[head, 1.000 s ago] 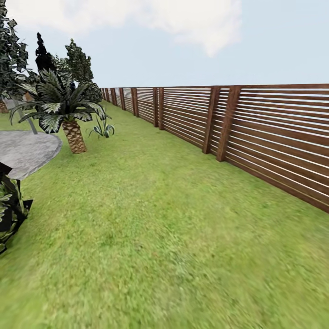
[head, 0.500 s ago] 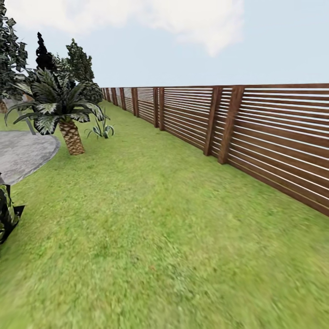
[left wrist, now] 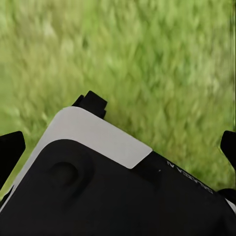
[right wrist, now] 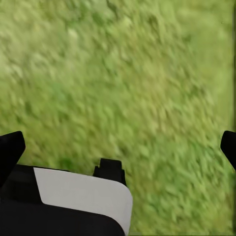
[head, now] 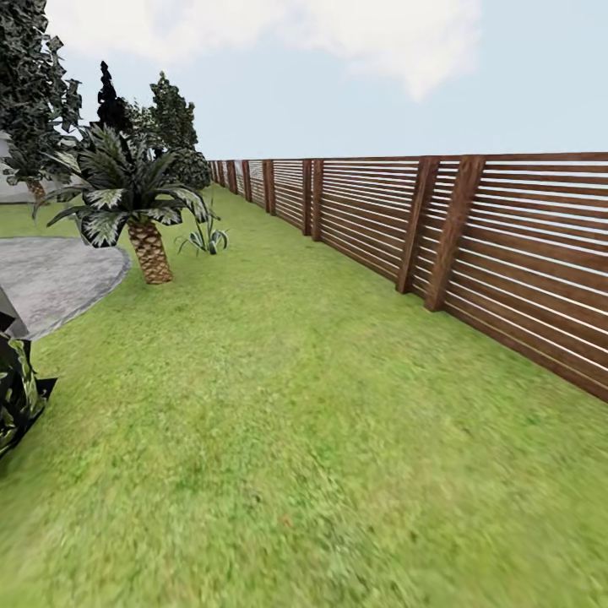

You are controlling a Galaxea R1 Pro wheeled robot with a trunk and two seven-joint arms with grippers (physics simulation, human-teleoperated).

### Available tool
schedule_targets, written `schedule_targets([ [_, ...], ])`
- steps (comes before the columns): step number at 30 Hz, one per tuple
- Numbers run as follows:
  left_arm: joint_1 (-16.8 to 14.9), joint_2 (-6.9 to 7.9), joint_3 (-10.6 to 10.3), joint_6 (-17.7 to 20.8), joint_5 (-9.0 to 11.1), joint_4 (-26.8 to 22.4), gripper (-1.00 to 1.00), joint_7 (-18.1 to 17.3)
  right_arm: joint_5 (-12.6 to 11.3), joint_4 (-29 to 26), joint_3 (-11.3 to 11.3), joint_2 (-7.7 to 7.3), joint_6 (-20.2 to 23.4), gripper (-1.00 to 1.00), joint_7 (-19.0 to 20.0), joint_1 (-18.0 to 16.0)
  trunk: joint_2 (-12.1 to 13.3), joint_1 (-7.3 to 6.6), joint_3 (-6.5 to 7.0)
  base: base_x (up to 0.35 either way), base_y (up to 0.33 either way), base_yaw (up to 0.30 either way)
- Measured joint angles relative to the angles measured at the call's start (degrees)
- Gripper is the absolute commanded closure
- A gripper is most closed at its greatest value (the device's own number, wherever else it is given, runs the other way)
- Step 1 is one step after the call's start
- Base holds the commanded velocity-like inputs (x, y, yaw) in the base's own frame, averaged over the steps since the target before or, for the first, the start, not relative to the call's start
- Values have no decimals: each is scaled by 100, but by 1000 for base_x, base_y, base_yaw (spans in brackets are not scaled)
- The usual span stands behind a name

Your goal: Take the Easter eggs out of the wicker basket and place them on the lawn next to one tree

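Note:
The lawn (head: 279, 405) spreads wide ahead of me in the garden. The Easter eggs and the wicker basket are out of view. A tree (head: 32, 93) with dark, pale-spotted leaves stands at the far left. The left gripper (left wrist: 118, 147) is open above grass, its black fingertips (left wrist: 11, 150) wide apart and nothing between them. The right gripper (right wrist: 118, 147) is also open over grass, its fingertips (right wrist: 10, 147) empty.
A brown slatted fence (head: 473, 236) runs along the right. A small palm (head: 148, 241) and a low spiky plant (head: 205, 239) stand beside the grey paved patch (head: 51, 279). A dark leafy bush (head: 17, 397) is close at the left. Only grass lies under the left gripper.
The whole head view has shifted: fence, palm and paved patch sit further right in the picture, so the camera has turned. Nothing in the garden itself has moved.

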Motion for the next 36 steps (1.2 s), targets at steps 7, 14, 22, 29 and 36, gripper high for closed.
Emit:
schedule_targets([
  [7,4,5,0,1,5,6,-100,293,-32,5,1,-29,6,-100,-3,0,0,0,0,297,-153,1],
  [14,5,-34,-8,0,11,-2,-100,775,-50,54,0,-25,34,-100,-4,2,0,1,0,248,-193,0],
  [22,6,-35,-1,-1,12,-2,-100,786,-50,56,2,-16,33,-100,-4,2,0,0,0,270,-125,0],
  [29,6,-34,-1,-1,14,2,-100,786,-50,56,1,-17,33,-100,-4,2,0,0,0,290,-118,0],
  [36,7,-31,-1,-1,11,0,-100,794,-50,57,2,-16,33,-100,-4,2,0,0,0,290,-118,0],
])
